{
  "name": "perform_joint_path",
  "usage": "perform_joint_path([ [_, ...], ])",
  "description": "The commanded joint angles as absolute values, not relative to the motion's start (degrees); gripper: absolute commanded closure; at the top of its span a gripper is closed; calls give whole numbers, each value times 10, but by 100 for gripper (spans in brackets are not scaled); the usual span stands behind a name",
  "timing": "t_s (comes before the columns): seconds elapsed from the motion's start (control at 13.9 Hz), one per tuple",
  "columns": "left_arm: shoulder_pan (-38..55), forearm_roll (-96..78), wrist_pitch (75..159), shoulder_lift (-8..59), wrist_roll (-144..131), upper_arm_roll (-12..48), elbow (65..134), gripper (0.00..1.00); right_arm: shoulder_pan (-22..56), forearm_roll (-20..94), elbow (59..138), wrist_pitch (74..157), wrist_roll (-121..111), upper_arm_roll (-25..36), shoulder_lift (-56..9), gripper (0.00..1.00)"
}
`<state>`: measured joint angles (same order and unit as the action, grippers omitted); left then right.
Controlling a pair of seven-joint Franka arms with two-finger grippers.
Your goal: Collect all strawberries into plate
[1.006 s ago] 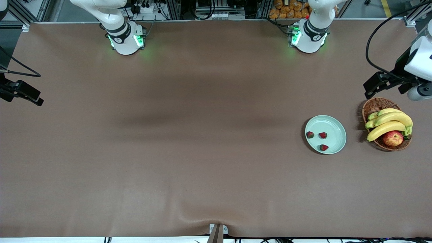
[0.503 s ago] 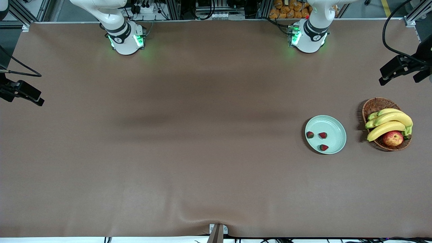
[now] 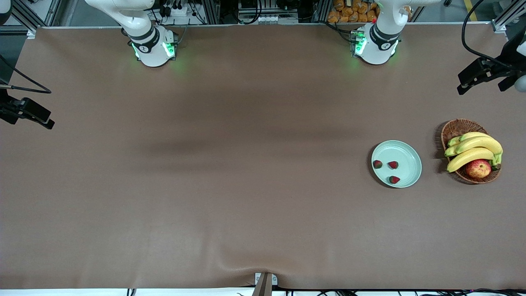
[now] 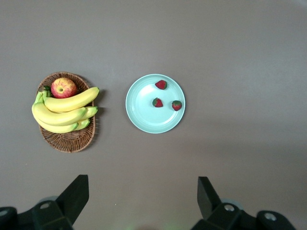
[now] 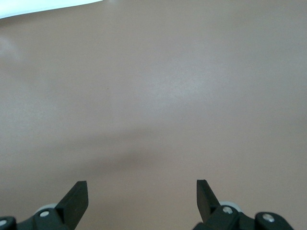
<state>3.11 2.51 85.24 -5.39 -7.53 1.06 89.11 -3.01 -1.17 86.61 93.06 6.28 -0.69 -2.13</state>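
Three strawberries [image 3: 377, 164] [image 3: 393, 165] [image 3: 394, 179] lie in the pale mint-green plate [image 3: 409, 158], toward the left arm's end of the table. They also show in the left wrist view [image 4: 161, 85] [image 4: 157, 102] [image 4: 177, 105] on the plate [image 4: 144, 112]. My left gripper [image 4: 143, 184] is open and empty, high over bare table beside the plate and basket; its hand shows at the front view's edge [image 3: 481, 75]. My right gripper [image 5: 141, 184] is open and empty over bare table at the right arm's end, and its hand shows in the front view [image 3: 26, 111].
A brown wicker basket [image 3: 456, 128] with bananas [image 3: 472, 150] and a red-yellow apple [image 3: 478, 168] stands beside the plate, closer to the table's end. It also shows in the left wrist view [image 4: 67, 141]. The brown table cover is wrinkled near the front edge [image 3: 246, 267].
My left arm's hand has drawn back from over the basket toward the table's end and the robots' side. The strawberries, plate and right arm have not moved.
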Motion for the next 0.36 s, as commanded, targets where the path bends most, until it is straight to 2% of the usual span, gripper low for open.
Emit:
perform_joint_path([
  [0.0, 64, 14, 846, -70, -64, -32, 904, 0, -28, -13, 854, 923, 66, -8, -26, 0],
  [0.29, 66, 17, 841, -61, -66, -42, 880, 0, -28, -13, 854, 922, 66, -8, -26, 0],
])
